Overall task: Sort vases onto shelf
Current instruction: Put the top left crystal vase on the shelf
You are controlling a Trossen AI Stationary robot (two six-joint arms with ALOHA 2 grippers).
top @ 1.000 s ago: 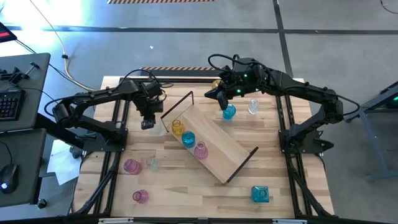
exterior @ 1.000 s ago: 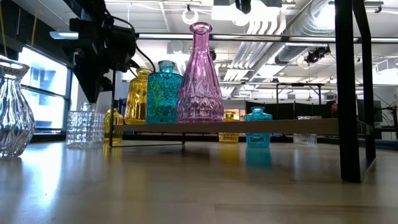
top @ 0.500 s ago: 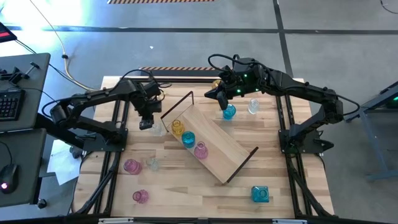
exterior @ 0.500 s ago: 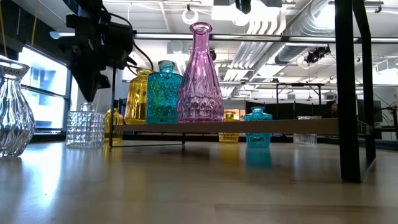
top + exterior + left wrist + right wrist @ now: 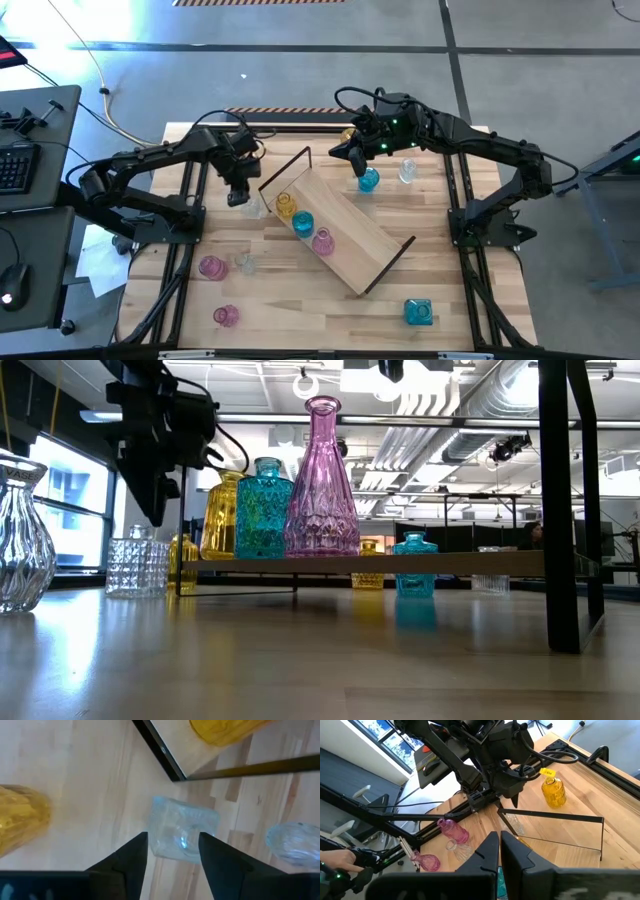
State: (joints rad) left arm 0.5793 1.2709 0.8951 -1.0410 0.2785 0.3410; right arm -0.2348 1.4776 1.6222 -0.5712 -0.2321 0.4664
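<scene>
The shelf [image 5: 352,246] lies slantwise mid-table, with a yellow vase [image 5: 286,204], a teal vase [image 5: 302,222] and a pink vase [image 5: 322,241] standing on it. My left gripper [image 5: 173,835] hangs open, pointing down, just above a clear square vase [image 5: 182,834] that stands on its base on the table beside the shelf's left end [image 5: 252,208]. Its fingers are still above the vase's top. My right gripper [image 5: 361,165] is shut and hovers above a teal vase [image 5: 369,181] standing behind the shelf.
On the table stand a yellow vase [image 5: 348,134] and a clear vase [image 5: 407,171] at the far side. Two pink vases [image 5: 211,266] [image 5: 226,315] and a clear one [image 5: 244,264] stand near left, a teal square vase [image 5: 418,312] near right. The shelf's black frame loop [image 5: 288,168] rises beside my left gripper.
My left gripper has opened over the clear square vase and shifted slightly. The vase stays standing on the table where it was. My right arm has kept still.
</scene>
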